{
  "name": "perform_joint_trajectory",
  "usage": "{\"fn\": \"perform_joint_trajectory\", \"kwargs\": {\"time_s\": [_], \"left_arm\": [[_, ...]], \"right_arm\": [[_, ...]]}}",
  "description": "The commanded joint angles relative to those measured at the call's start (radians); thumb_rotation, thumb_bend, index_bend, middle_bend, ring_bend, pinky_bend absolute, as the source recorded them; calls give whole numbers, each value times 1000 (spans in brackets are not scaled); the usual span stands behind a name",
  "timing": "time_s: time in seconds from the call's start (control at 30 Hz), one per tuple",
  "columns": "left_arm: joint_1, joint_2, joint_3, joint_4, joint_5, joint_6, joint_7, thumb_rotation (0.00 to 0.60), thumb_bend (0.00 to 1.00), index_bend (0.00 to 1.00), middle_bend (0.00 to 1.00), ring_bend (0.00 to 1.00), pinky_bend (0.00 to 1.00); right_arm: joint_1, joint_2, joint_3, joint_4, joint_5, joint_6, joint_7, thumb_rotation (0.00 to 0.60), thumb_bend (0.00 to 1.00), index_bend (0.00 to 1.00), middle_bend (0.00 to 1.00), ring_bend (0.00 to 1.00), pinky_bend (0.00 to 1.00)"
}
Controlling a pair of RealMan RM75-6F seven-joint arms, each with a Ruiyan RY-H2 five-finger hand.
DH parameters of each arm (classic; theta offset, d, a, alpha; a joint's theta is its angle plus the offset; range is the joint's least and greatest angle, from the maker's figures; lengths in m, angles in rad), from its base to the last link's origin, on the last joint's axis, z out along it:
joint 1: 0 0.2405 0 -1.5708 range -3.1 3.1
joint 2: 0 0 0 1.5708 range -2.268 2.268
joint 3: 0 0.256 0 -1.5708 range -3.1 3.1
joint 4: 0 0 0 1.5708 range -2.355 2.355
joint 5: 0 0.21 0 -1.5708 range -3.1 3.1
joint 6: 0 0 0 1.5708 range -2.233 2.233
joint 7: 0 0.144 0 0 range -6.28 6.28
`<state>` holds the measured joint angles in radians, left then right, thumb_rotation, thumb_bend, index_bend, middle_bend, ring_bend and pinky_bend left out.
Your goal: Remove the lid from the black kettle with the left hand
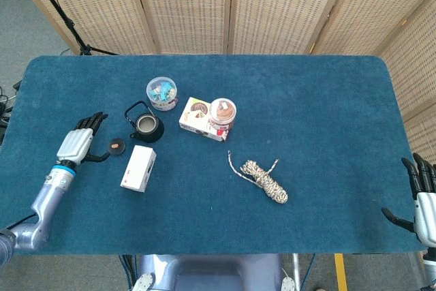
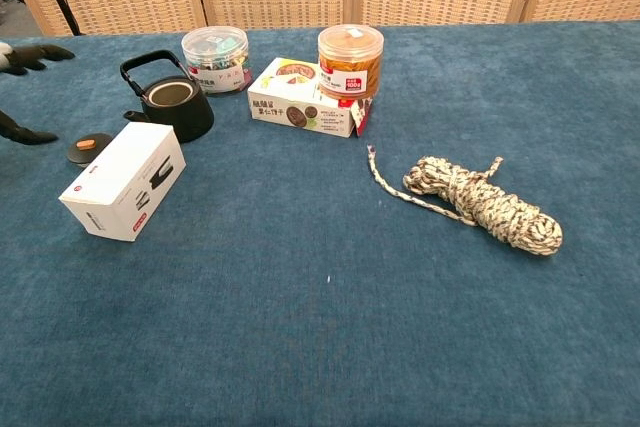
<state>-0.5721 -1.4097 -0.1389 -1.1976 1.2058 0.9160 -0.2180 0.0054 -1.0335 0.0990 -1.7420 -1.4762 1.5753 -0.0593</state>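
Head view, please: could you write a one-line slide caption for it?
Lid lies on the table beside the open black kettle, with the left hand open next to it.

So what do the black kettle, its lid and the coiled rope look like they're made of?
Black kettle: probably cast iron or enamelled metal, going by its matte dark body and thin wire-like handle. Lid: same dull black, with an orange-brown knob, possibly wood. Rope: braided fibre, cotton or synthetic, mottled beige and dark strands.
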Motion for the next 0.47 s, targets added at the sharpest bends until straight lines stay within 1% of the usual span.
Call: {"fn": "perform_joint_trajectory", "kwargs": {"time_s": [0.03,0.13,0.17,0.3,0.47], "left_arm": [[92,97,21,-108,58,158,24,600,193,0,0,0,0],[174,161,50,-184,74,278,94,600,147,0,0,0,0],[193,173,57,-199,77,304,107,600,137,0,0,0,0],[289,213,93,-257,90,427,162,600,129,0,0,0,0],[383,228,122,-287,137,555,138,600,129,0,0,0,0]], "right_arm": [[-3,1,-4,-1,-12,8,3,600,0,0,0,0,0],[-3,-2,-8,3,-32,15,0,600,0,0,0,0,0],[-3,-4,-9,6,-35,16,-2,600,0,0,0,0,0],[1,-18,-16,19,-49,11,-11,600,0,0,0,0,0],[4,-28,-21,25,-64,12,-28,600,0,0,0,0,0]]}}
